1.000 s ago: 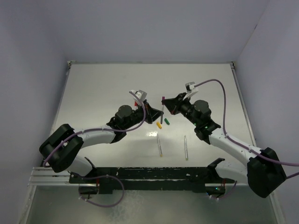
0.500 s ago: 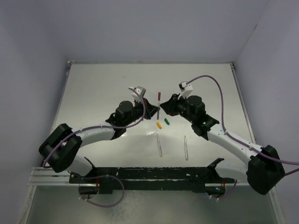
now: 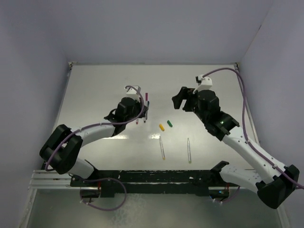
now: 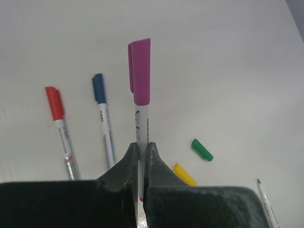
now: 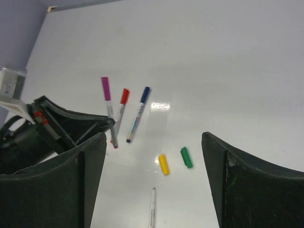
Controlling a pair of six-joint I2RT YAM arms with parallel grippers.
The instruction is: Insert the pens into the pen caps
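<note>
Okay, nearest the arm bases, two thin silvery-white uncapped stick pens lie on the white tabletop (image 3: 95,85), well apart and roughly parallel: the left bare pen (image 3: 163,147) and the right bare pen (image 3: 189,150). Just beyond them the stubby yellow plastic cap (image 3: 161,127) and the stubby green plastic cap (image 3: 169,123) lie loose, near each other and not touching.

Further out, the black two-finger left gripper (image 4: 141,151) is clamped tight on the barrel of the silvery pen with the purple cap (image 4: 140,71). The cap is seated on it and points away from the wrist. Cannot tell if its lower end touches the table. Beside it, flat on the table, lie the silvery pen with the red cap (image 4: 59,124) and the silvery pen with the blue cap (image 4: 103,118), side by side and both capped.

Across from it, the black right gripper (image 3: 179,99) hangs above the table beyond the green plastic cap, jaws spread wide, nothing between them, apart from the left gripper.
</note>
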